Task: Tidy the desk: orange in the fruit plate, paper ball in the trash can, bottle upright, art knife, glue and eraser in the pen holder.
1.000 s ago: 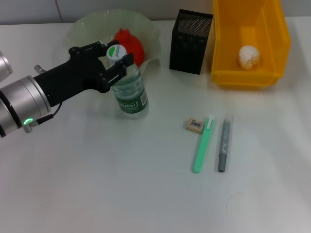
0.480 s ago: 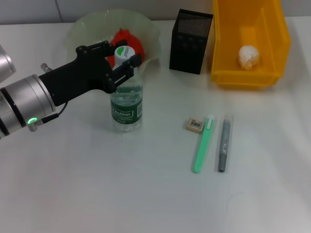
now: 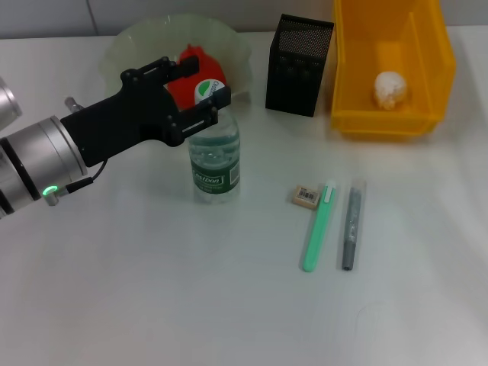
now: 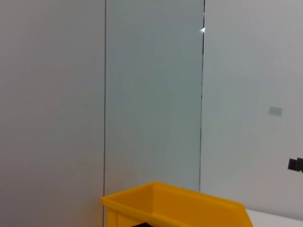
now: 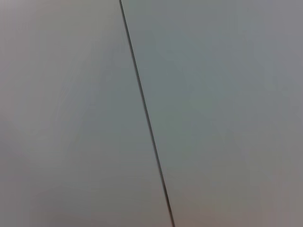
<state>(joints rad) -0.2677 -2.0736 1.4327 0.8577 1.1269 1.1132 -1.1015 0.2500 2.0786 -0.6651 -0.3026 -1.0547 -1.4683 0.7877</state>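
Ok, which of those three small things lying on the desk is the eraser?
Start at the yellow trash can at the desk's far right and come toward the robot to the row of three small items. The eraser is the leftmost, touching the green stick: a stubby beige block with a printed label, far shorter than either stick.

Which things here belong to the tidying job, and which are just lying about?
Job: orange in plate; paper ball in trash can; bottle, left gripper at its cap; pen holder; eraser; green stick and grey stick, probably knife and glue.
Lying about: nothing else shows.
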